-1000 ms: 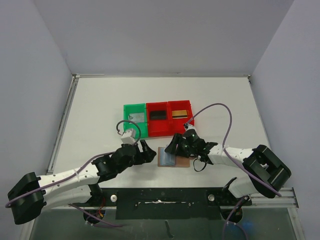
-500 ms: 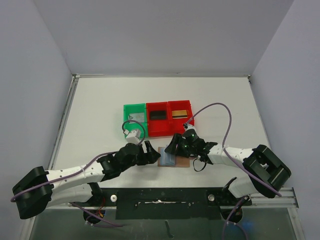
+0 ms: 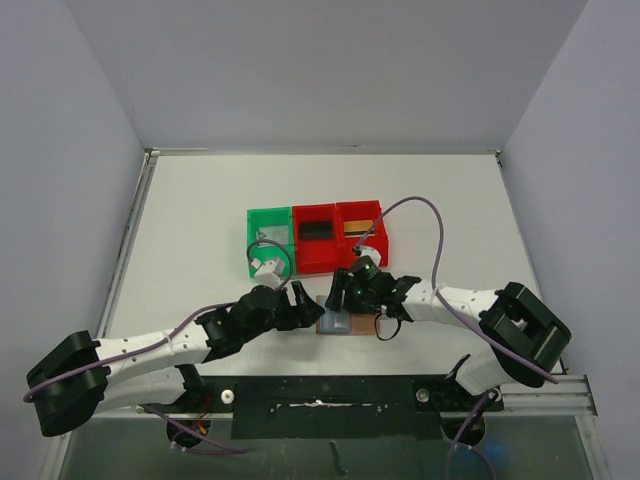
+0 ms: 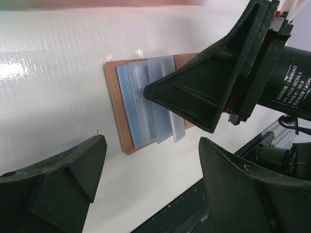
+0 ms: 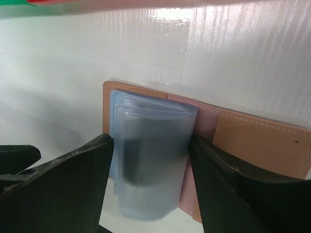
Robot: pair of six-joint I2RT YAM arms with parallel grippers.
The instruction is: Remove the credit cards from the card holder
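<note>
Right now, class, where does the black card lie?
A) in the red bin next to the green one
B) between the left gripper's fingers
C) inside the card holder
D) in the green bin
A: the black card lies flat in the red bin right beside the green bin.

Over the last second the left arm has reached further right. This has brought the left end effector (image 3: 298, 303) from a little way off the card holder (image 3: 335, 322) to just beside its left edge. The right end effector (image 3: 344, 294) has stayed over the blue-grey pockets, and its arm now hides the holder's right part.
</note>
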